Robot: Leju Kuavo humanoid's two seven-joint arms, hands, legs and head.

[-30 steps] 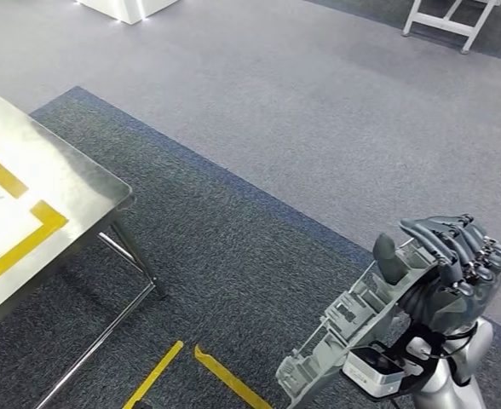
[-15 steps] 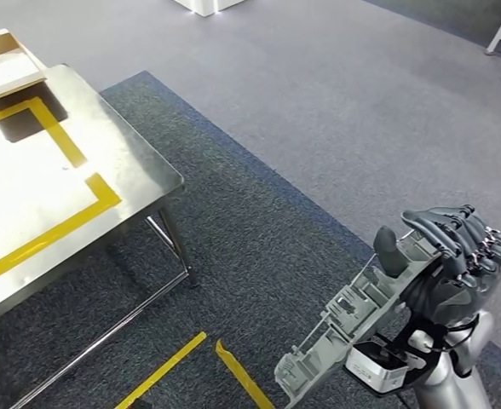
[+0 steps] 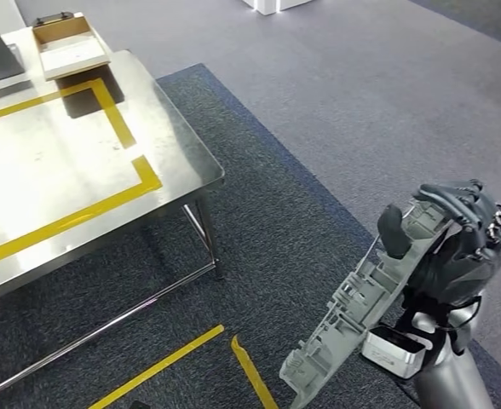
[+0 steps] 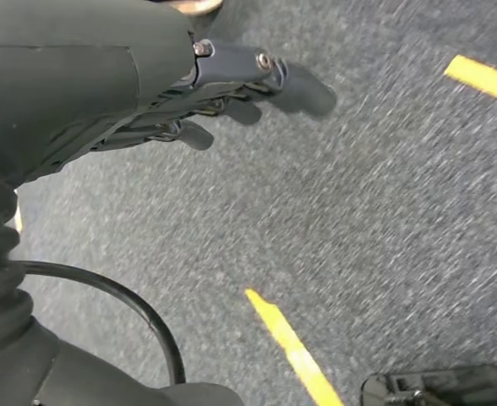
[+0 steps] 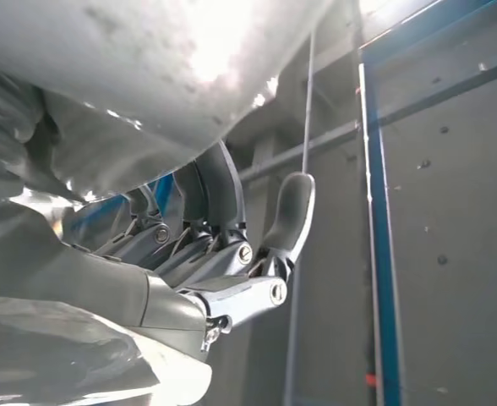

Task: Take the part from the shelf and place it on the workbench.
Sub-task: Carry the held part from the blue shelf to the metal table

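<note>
Grey carpet underfoot, and a steel workbench [image 3: 170, 153] marked with yellow tape sits off to the left; the right hand [image 3: 463, 247] grasps the long grey part [image 3: 364, 307], fingers wrapped over its upper end so it hangs tilted, low end toward the floor, well apart from the bench; likely a carrying grip for the walk over; the left hand [image 4: 233, 93] dangles released, holding nothing; the part's far side is hidden.

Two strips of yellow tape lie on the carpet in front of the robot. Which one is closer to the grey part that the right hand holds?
The shorter strip, which ends just beside the lower tip of the grey part held by the right hand. The longer strip lies further toward the workbench.
</note>
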